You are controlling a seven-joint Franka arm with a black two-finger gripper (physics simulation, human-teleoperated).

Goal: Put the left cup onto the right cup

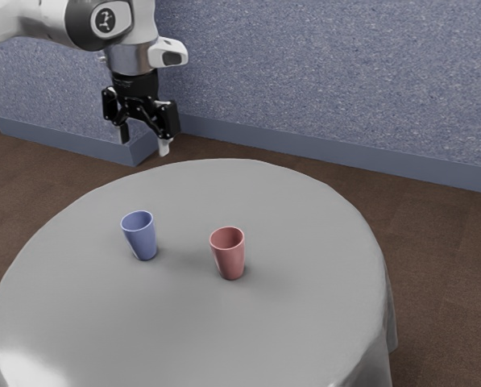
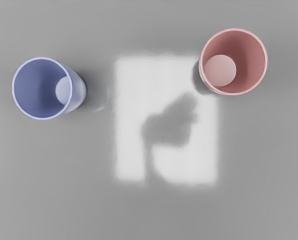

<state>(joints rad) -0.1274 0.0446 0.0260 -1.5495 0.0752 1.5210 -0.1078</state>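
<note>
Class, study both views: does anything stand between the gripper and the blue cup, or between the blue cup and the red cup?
Nothing visible does. Only air lies between the open gripper and the blue cup, and only bare table between that cup and the red cup.

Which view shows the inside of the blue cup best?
The wrist view: it looks down into the blue cup, so its rim, inner wall and bottom show. The exterior view shows the cup from the side, upright on the table, with little of its inside.
</note>
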